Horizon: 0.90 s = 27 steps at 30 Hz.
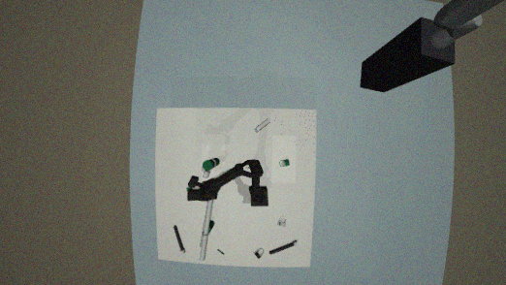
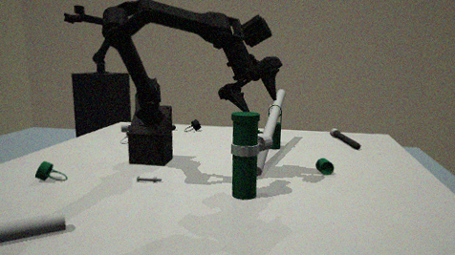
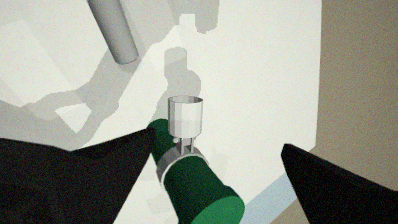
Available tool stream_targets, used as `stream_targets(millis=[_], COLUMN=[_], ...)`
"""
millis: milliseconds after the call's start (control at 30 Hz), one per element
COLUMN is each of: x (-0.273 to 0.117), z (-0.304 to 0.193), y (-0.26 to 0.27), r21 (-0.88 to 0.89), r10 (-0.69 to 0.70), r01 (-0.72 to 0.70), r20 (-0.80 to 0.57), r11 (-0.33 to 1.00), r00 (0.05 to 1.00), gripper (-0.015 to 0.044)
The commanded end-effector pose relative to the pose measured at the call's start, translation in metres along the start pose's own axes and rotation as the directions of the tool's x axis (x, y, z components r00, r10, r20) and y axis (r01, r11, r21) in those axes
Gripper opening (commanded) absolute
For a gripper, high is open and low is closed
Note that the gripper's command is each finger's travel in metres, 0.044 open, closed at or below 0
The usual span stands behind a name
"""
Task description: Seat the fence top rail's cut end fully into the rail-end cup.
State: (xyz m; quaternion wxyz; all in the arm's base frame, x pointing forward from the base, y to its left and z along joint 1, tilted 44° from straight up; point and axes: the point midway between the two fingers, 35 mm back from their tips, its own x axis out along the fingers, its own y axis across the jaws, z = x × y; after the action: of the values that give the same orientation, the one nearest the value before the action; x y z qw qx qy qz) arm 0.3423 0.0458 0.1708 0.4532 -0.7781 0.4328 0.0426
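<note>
The big green post (image 1: pixel 209 165) (image 2: pixel 244 179) (image 3: pixel 192 182) stands upright. Its grey brace band (image 2: pixel 245 150) sits in the upper part, a little below the cap. The rail-end cup (image 2: pixel 265 143) (image 3: pixel 185 117) on the band looks empty in the wrist view. The light grey rail (image 1: pixel 207 220) (image 2: pixel 277 104) (image 3: pixel 117 35) slants down through the thin loop (image 2: pixel 276 105) at the smaller green post (image 2: pixel 277 139). Its cut end is low, on or close to the table, apart from the cup. My gripper (image 2: pixel 260 104) (image 3: pixel 218 141) is open and empty above the cup, fingertips either side of it in the wrist view.
A green cap (image 2: pixel 325 166) lies right of the post. A looped green cap (image 1: pixel 284 163) (image 2: pixel 44 171), a bolt (image 2: pixel 148 179) and a grey tube (image 1: pixel 262 125) (image 2: pixel 30 228) lie to the left in the exterior view. A dark rod (image 1: pixel 179 238) (image 2: pixel 347 139) lies farther back.
</note>
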Motion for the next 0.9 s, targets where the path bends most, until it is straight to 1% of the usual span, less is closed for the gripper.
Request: stream_targets(millis=[0, 100, 367, 867], x=[0.025, 0.046, 0.052, 0.076], z=[-0.001, -0.003, -0.003, -0.002], y=[0.016, 0.030, 0.031, 0.030], r21=[-0.014, -0.015, -0.015, -0.013], r10=[0.013, 0.008, 0.008, 0.012], r01=[-0.013, -0.008, -0.009, -0.012], r20=[-0.003, -0.007, -0.007, -0.005], r11=[1.000, 1.000, 1.000, 1.000], r00=[1.000, 1.000, 1.000, 1.000], gripper=[0.0440, 0.0440, 0.0440, 0.0440])
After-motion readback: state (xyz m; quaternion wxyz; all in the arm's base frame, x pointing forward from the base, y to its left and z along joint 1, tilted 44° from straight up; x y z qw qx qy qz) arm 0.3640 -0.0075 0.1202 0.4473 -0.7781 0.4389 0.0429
